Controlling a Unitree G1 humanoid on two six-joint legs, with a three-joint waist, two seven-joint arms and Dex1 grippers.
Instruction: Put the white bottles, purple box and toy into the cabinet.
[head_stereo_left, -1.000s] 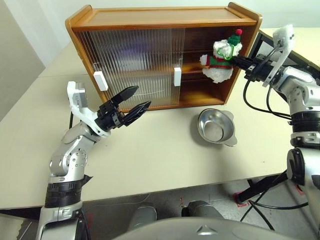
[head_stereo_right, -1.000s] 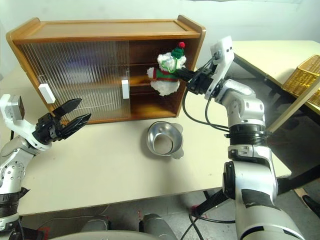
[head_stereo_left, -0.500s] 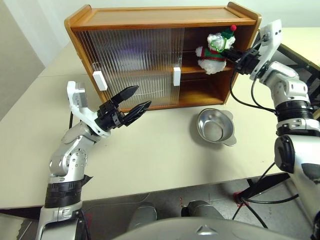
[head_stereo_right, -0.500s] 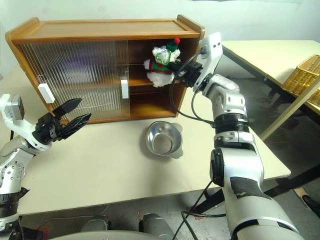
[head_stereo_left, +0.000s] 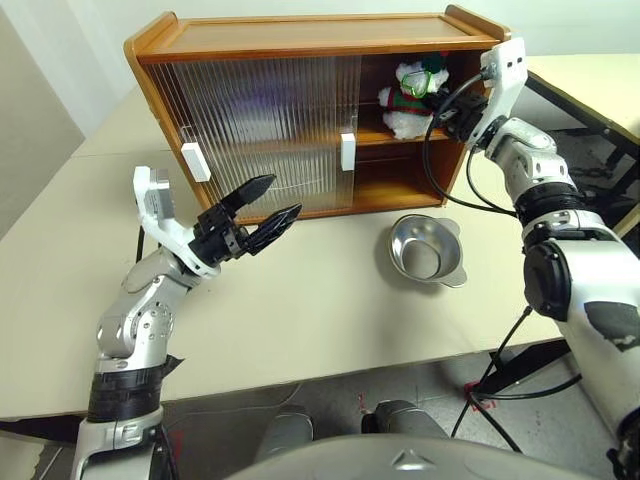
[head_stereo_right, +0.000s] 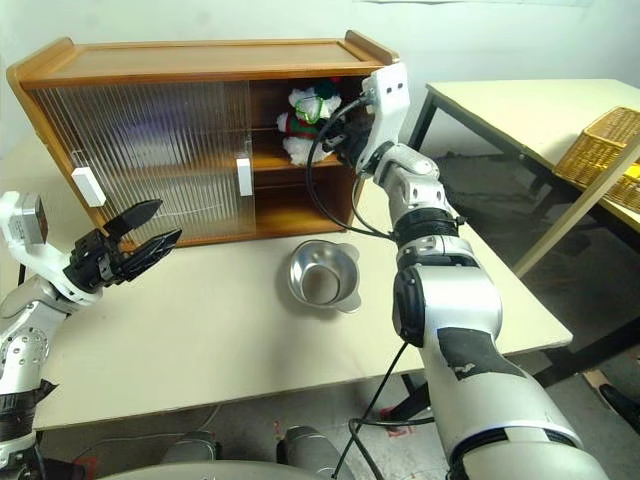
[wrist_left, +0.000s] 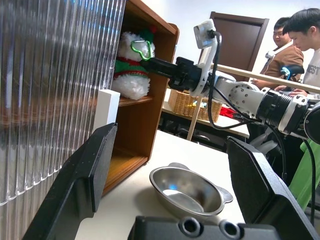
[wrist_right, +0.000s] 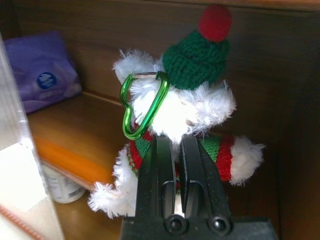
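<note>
Right gripper (wrist_right: 172, 150) is pinched nearly shut on the small white plush toy w/ red-green scarf and green hat (head_stereo_left: 405, 93), holding it inside the upper shelf of the orange-brown wooden cabinet w/ ribbed sliding doors (head_stereo_left: 300, 45). I see the lilac tissue pack (wrist_right: 42, 75) on that same shelf, and a white jar (wrist_right: 60, 185) on the shelf below. Left gripper (head_stereo_left: 258, 212) hangs over the table w/ jaws spread wide, empty, in front of the doors. Shiny metal bowl (head_stereo_left: 427, 250) sits on the table nr the cabinet's open side.

Cabinet (head_stereo_left: 300, 60), metal bowl (head_stereo_left: 425, 250) on table (head_stereo_left: 330, 310)
</note>
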